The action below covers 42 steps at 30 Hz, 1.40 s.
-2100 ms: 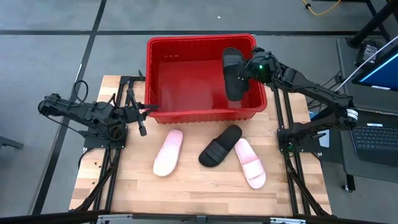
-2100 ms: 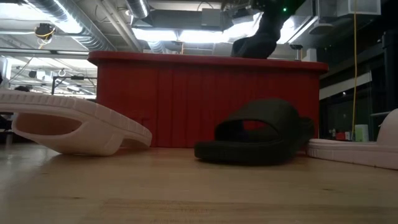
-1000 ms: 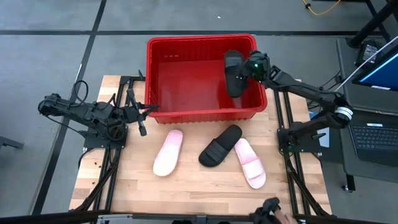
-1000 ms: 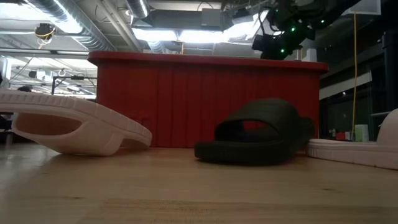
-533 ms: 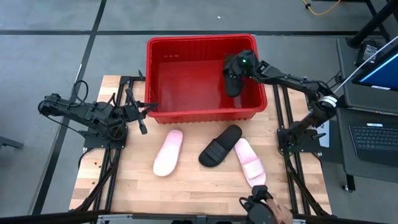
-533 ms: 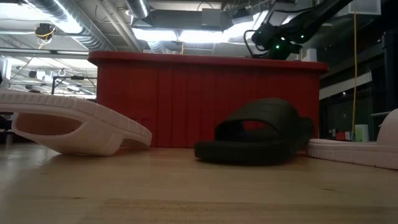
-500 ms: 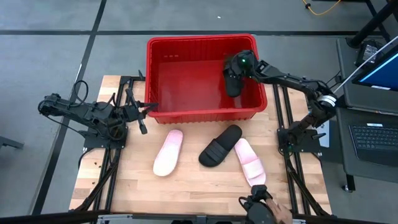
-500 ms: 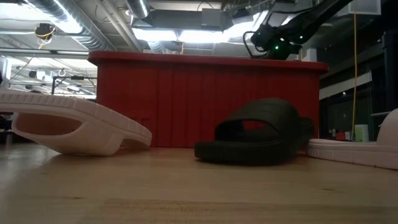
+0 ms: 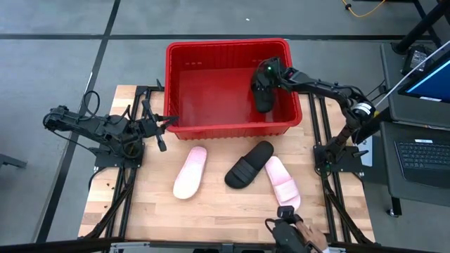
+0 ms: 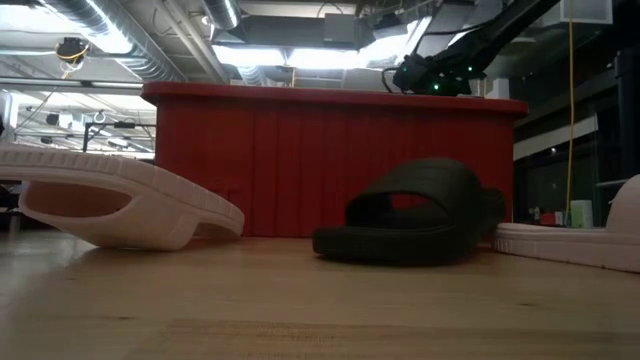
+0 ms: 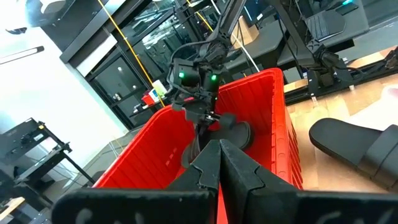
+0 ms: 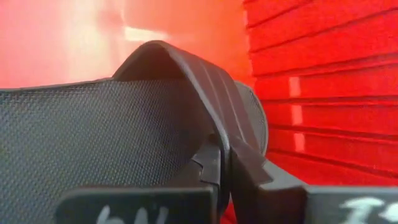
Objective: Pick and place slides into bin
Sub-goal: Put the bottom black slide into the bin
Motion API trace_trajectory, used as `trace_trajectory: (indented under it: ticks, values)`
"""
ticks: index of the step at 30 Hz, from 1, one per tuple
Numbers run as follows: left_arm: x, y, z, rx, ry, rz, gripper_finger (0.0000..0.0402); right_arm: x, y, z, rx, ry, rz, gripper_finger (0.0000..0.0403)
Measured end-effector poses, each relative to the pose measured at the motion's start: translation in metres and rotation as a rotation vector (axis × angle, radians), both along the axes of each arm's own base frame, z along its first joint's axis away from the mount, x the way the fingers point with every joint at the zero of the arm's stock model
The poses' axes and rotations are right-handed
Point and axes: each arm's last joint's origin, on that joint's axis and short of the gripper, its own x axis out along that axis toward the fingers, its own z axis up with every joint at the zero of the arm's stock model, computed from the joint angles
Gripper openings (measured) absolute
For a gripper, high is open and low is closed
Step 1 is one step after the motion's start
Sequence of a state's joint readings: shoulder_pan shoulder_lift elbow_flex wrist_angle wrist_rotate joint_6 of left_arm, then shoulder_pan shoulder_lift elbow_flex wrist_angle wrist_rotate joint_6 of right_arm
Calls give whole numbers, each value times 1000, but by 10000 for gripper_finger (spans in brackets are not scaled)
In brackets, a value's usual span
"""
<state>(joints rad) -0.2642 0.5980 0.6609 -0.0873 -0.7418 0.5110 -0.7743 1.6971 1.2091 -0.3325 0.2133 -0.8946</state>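
The right tool (image 9: 266, 76) is reaching into the right end of the red bin (image 9: 211, 46), pinching the strap of a black slide (image 9: 263, 95). That slide is sitting inside the bin against its right wall, toe end pointing away from the table front. In the right wrist view the strap (image 12: 205, 87) is arching just ahead of the fingers (image 12: 249, 168), which are pressing together on its edge, with the ribbed red wall (image 12: 323, 93) close beside it. From table height only the arm's wrist is showing above the bin rim (image 10: 330, 95).

The left tool (image 9: 159, 137) is waiting over the table's left side, just outside the bin's front left corner, its fingers (image 11: 219, 163) pressing together on nothing.

Three slides are lying on the wooden table (image 9: 225, 211) in front of the bin. A pink slide (image 9: 190, 172) is lying left of centre, apart from the others. A second black slide (image 9: 249, 164) is lying at a slant near the middle, its heel touching or slightly overlapping another pink slide (image 9: 283, 184) to its right. In the low view the black one (image 10: 415, 215) is resting sole down, while the pale one at left (image 10: 110, 200) is sitting tilted.

At the table's front edge a person's hand (image 9: 309, 241) is showing, with a dark object (image 9: 287, 230) that I cannot identify.
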Motion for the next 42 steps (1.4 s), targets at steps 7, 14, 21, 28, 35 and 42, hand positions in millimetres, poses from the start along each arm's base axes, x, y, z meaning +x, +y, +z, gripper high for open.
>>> trace_trajectory:
  ticks: [7,14,21,28,35,42]
  values:
    - [0,0,0,0,0,0,2,-2,-6,-9,22,21,-9,16]
    - [0,0,0,0,0,0,1,-1,-5,-10,33,24,26,16]
    - [0,0,0,0,0,0,1,-3,-5,-11,55,23,28,16]
    - [0,0,0,0,0,0,1,-3,-5,-11,68,13,18,16]
    - [0,0,0,-1,-1,0,2,-3,-8,-17,81,19,11,16]
    - [0,0,0,-2,0,0,3,-3,-9,-18,79,19,9,16]
